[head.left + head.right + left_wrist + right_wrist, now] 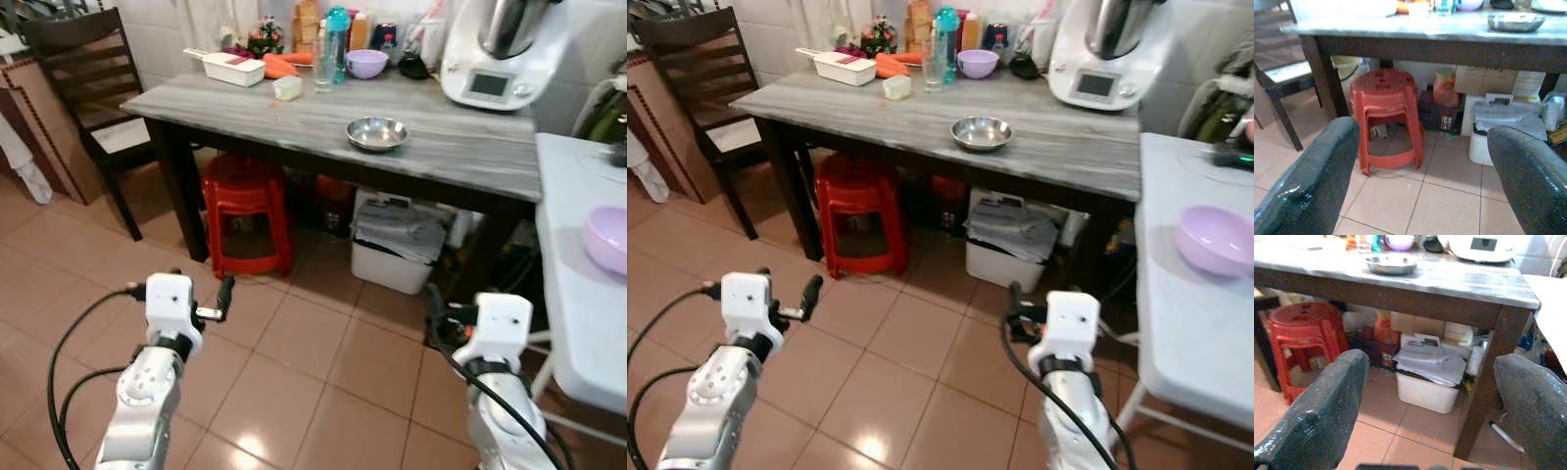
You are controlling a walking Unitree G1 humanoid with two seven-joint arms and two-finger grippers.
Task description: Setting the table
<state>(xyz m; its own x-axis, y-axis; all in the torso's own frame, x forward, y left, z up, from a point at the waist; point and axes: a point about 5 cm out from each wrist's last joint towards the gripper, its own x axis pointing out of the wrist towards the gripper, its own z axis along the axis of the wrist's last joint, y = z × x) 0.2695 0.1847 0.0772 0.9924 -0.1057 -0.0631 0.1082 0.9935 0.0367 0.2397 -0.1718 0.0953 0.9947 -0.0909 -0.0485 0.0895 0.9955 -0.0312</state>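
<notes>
Ahead of both sets of fingers, beyond a stretch of tiled floor (pixel 323 362), stands the grey-topped desk (pixel 245 113). Steel bowl (pixel 376 133) sits near the desk's front edge, upright, apart from other items. Further back on the desk: a clear glass (pixel 323 73), a teal bottle (pixel 338 39), a small purple bowl (pixel 366 63), a white tray (pixel 233 67), carrots (pixel 279 67), and a white kitchen machine (pixel 500 59).

Left gripper (pixel 1422 161): fingers released, spread wide, nothing between them; red stool (pixel 1386 115) under the desk lies straight ahead.

Right gripper (pixel 1432 396): fingers released, empty; white bin (pixel 1427 382) beneath the desk lies ahead.

Beside the right gripper, a white desk (pixel 578 294) carries a lilac bowl (pixel 607 238).
</notes>
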